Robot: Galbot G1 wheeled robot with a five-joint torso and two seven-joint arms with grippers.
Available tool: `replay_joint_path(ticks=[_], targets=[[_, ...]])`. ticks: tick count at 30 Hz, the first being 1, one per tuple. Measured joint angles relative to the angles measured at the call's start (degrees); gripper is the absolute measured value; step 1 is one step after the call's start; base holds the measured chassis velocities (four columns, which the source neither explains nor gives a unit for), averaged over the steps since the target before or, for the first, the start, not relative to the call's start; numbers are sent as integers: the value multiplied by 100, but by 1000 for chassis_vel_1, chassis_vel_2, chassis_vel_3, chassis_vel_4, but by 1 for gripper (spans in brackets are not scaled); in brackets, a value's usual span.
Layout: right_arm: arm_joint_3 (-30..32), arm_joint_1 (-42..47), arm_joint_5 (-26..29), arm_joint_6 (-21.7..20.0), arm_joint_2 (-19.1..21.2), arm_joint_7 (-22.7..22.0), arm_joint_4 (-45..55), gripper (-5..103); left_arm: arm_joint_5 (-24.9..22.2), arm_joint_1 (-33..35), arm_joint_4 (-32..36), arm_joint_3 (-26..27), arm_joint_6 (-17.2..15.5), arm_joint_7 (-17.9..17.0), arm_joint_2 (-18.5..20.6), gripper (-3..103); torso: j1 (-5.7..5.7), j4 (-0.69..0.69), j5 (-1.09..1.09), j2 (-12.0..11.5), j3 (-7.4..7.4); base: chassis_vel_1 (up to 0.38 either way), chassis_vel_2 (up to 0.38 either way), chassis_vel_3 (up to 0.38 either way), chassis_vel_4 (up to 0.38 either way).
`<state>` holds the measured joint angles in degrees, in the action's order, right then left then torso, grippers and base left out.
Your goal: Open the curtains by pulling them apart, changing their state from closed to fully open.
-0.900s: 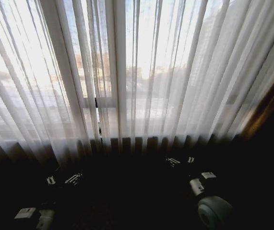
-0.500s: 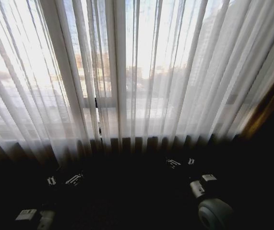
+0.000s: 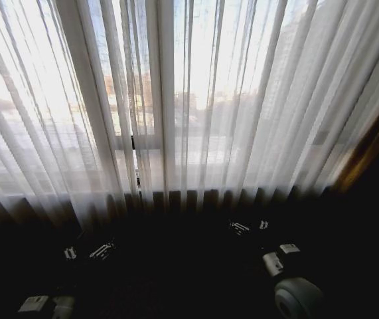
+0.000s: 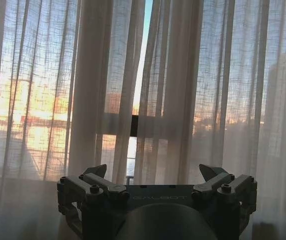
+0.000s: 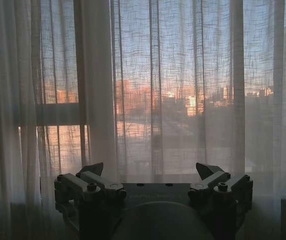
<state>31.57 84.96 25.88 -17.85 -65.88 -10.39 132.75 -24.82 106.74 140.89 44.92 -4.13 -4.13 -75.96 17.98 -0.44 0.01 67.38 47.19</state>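
The curtains [image 3: 196, 106] are hanging shut across the whole window, with the two thin white panels meeting near the middle, where just a tiny strip of sky is peeking through between them in the left wrist view. The left gripper [image 3: 86, 251] is waiting low down in the dark in front of them, with its fingers spread wide and holding nothing. The right gripper [image 3: 249, 226] is sitting low on the other side, also wide open and empty, not touching the cloth.
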Motion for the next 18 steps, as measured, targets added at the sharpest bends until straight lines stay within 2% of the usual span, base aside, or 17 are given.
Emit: replay_joint_path(ticks=[9, 18], targets=[[-11, 31, -13, 13, -21, 4, -2, 100, 46, 41, 7, -14, 91, 11, -48, 100, -1, 0, 1, 0, -1, -9, 62, 5, -46], [-17, 60, -35, 25, -30, 52, 7, 100, 75, 55, 7, -34, 138, 22, -61, 100, 0, 1, -2, 0, 0, -113, 236, 103, -222]])
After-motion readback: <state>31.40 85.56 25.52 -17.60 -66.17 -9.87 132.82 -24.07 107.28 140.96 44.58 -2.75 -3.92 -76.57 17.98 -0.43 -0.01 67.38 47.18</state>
